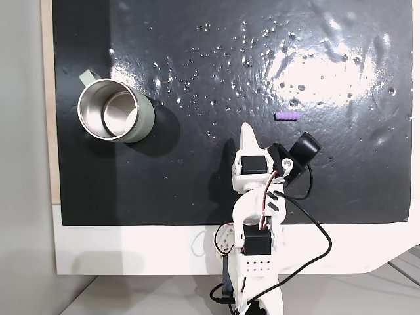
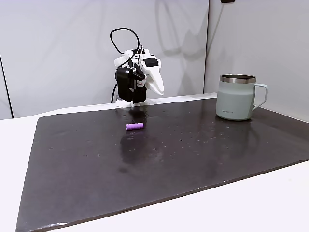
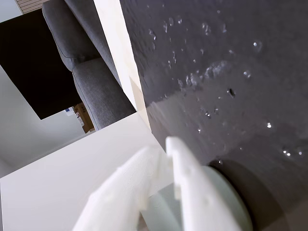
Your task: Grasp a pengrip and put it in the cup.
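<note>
Top-down, low frontal and wrist cameras share the mat (image 1: 197, 164).

White arm (image 1: 256, 216), black servos, black cables.

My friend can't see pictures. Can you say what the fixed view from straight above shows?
A folded white robot arm with its gripper shut sits at the near edge of a shiny black mat. A tiny light-purple ribbed pengrip lies to its upper right, and a sage-green steel-lined cup stands empty far left.
</note>
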Action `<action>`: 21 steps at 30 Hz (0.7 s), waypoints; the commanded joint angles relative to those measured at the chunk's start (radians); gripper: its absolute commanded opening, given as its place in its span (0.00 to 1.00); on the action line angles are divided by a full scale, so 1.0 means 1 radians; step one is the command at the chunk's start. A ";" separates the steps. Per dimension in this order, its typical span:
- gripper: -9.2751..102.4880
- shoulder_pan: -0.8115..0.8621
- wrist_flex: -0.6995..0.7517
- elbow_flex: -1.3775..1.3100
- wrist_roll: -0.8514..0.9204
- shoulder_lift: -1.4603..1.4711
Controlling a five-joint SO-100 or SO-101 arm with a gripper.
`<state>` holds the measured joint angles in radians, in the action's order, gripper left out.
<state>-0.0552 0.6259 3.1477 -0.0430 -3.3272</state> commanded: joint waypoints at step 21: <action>0.08 0.000 0.049 -0.077 0.058 -0.011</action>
<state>-0.0598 0.6305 3.1431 -0.0046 -3.3272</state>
